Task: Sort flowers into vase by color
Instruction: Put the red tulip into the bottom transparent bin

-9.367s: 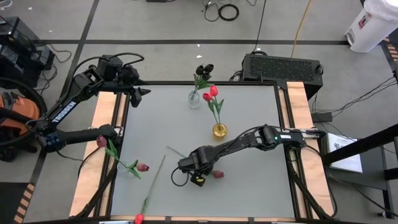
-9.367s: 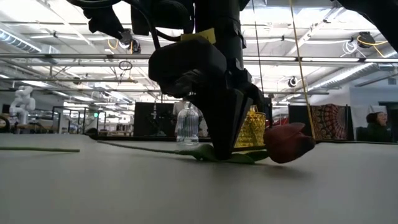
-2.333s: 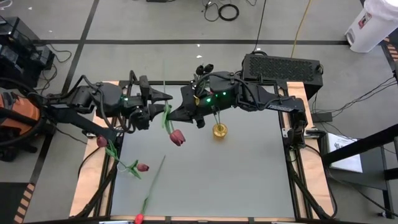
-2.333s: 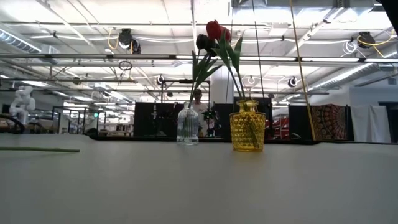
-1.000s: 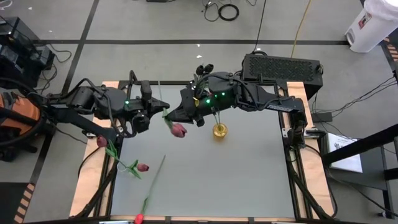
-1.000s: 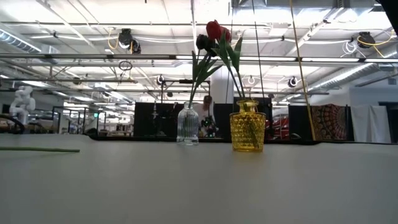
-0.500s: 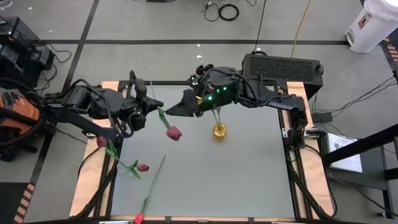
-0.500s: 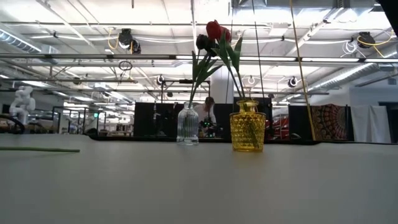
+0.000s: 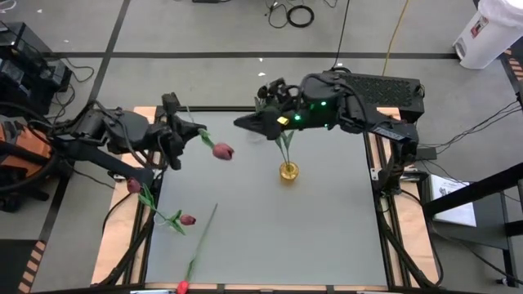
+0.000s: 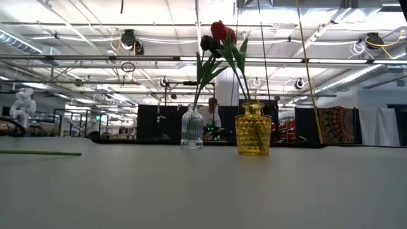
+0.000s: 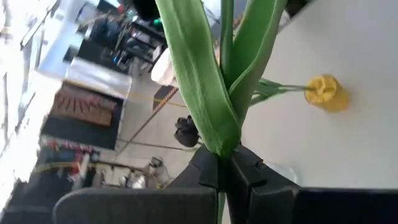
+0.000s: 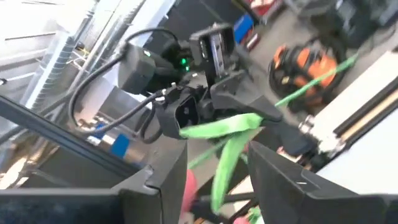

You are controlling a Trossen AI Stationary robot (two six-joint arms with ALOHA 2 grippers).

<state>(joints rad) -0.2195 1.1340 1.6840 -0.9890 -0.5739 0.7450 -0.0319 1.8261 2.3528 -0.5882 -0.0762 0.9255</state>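
From where I sit, the left gripper [image 9: 181,131] is up off the table [image 9: 327,229] near its back left corner, and its fingers [image 11: 214,171] are closed tight on the green stem of a tulip [image 9: 222,151], just below where the leaves [image 11: 199,93] fan out; the dark red head hangs out over the table toward the middle. The right gripper [image 9: 245,122] hovers over the back edge, pointing at the left one, and its two fingers [image 12: 273,180] stand apart with nothing between them (through its wrist camera I can see the other arm holding the leafy stem a little way off). Just behind it stands the clear vase [image 10: 192,127] with the dark tulips [image 10: 208,43], and near it, further in on the table, the yellow vase [image 9: 288,171] with the red tulips [image 10: 219,30]. In the low view both vases are upright, the clear one to the left of the yellow one. Three more tulips are along the left front part of the table: two with dark heads standing in another clear vase at the left edge, and a red one [image 9: 181,287] lying at the front edge with its long stem running up toward the middle.
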